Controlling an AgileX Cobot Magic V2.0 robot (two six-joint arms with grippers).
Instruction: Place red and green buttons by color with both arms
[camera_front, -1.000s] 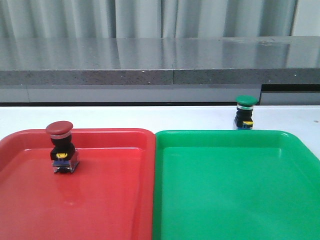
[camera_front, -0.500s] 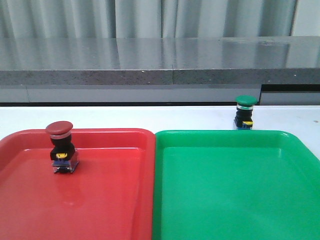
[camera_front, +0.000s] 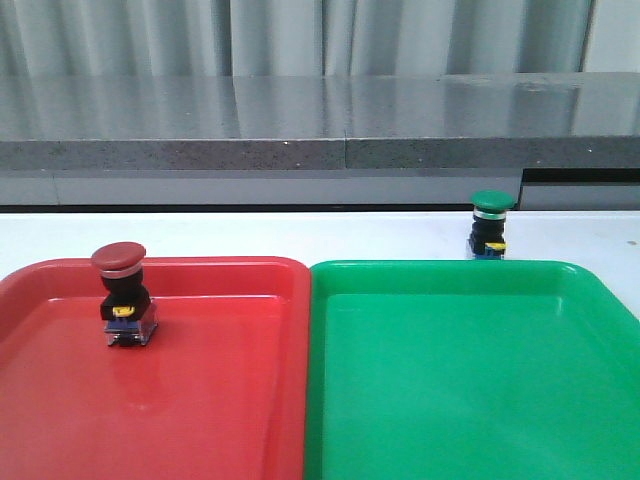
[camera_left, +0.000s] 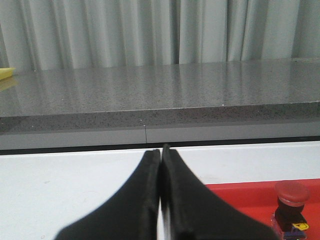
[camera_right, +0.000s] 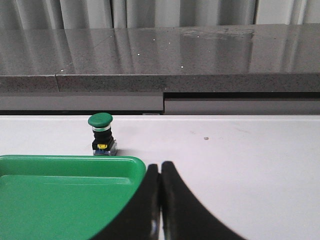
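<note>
On the smooth white counter (camera_front: 300, 235), the red mushroom-capped button (camera_front: 124, 295) stands upright in the glossy red tray (camera_front: 200, 400), the green button (camera_front: 491, 224) beyond the green tray (camera_front: 470, 380) at one o'clock, while left claw (camera_left: 160, 155) and right claw (camera_right: 160, 167) sit pressed closed, empty.
</note>
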